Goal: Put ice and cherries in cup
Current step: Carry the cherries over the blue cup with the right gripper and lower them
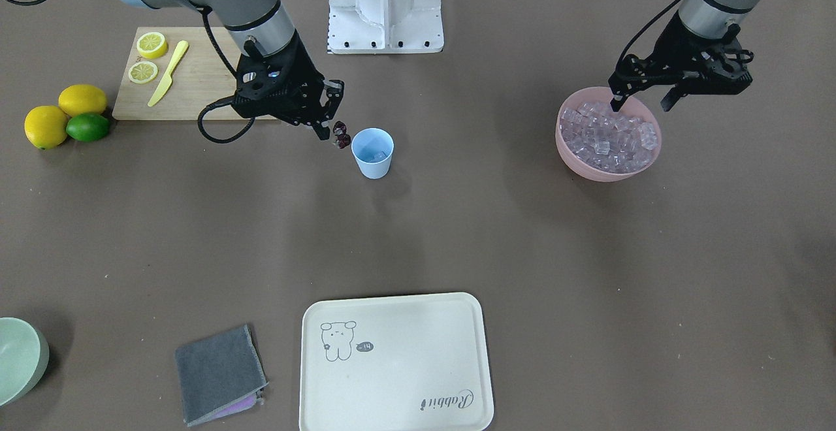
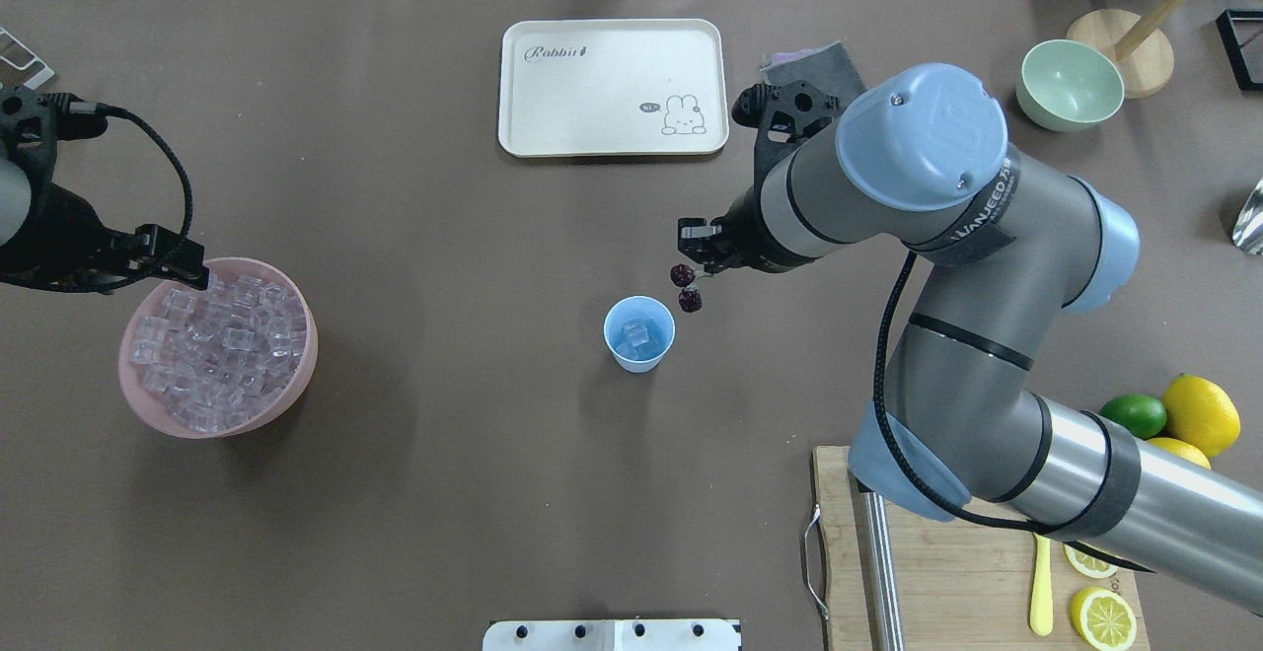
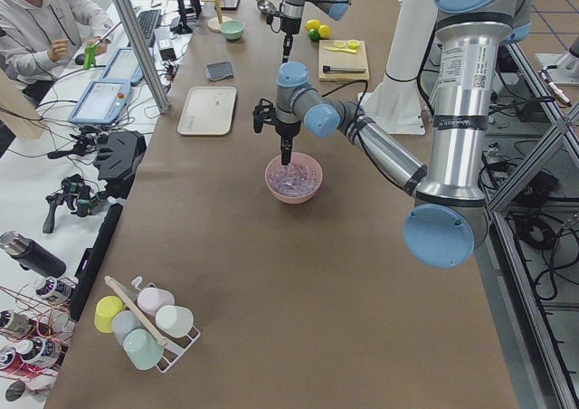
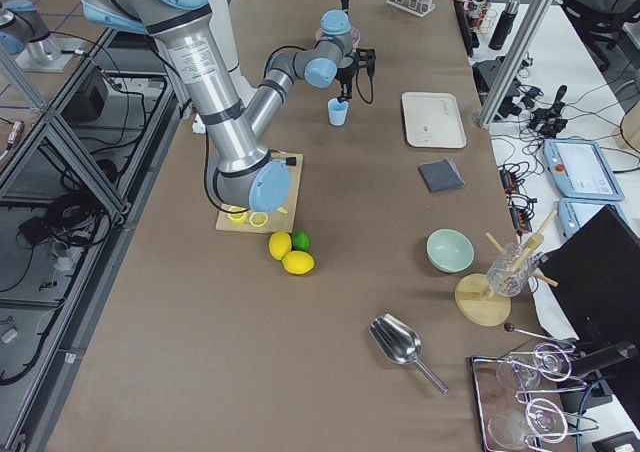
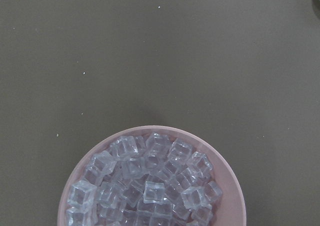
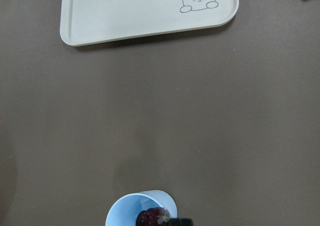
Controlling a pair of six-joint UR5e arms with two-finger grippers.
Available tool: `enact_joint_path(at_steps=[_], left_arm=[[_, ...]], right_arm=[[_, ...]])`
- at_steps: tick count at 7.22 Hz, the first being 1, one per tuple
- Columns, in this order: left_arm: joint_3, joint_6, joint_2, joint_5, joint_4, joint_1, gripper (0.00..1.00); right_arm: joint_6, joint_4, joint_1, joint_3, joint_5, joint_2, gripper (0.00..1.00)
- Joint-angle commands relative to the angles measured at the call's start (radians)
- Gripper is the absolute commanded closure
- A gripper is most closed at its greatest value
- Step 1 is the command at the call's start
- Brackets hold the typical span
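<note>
1. Overhead view, far left: the left pincer [image 1: 642, 100] hangs at the upper-left rim of the pink bowl [image 2: 296, 390]. The front-facing view shows its two fingers spread wide with nothing between them. Both fingertips are well above the top of the pile.
2. Left: the pink bowl is heaped with ice [image 2: 217, 345], clear cubes. The left wrist view shows the same heap from above.
3. Upper centre: a cream tray [image 2: 592, 89] with a rabbit drawing lies flat on the tabletop [image 2: 444, 237].
4. Centre: the cup [image 2: 639, 363] stands upright, well apart from the pink bowl. A couple of ice cubes lie in its bottom.
5. Just upper right of the cup's rim: the cherries [image 2: 685, 286], a dark pair, hang clear of the tabletop. The right wrist view shows them overlapping the cup's mouth. I cannot tell whether they are over the opening or just beside it.
6. Right of centre: the right pincer [image 2: 705, 258] is clamped on the cherries at their top, and the fruit dangles below it.
7. Upper right: a green bowl [image 2: 1071, 89].
8. Lower right: a cutting board [image 2: 967, 572] carries lemon slices [image 2: 1100, 616] and a yellow knife [image 2: 1040, 587]. Whole lemons [image 2: 1199, 414] and a lime [image 2: 1133, 414] sit just above it.
</note>
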Motion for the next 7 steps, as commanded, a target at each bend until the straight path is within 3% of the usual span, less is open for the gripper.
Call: enact_joint_path(at_steps=[1,5,7], left_arm=[[-0.001,0.024,0.038,0.001,0.000,-0.002,0.04],[-0.004,0.025,0.043,0.001,0.000,-0.023,0.04],[-0.001,0.025,0.047,0.001,0.000,-0.025,0.04]], right_arm=[[0.002,-0.014,-0.052,-0.003,-0.069,0.025,1.00],[0.002,-0.011,-0.070,-0.071,-0.096,0.082,1.00],[0.011,-0.011,-0.072,-0.078,-0.109,0.085,0.63]])
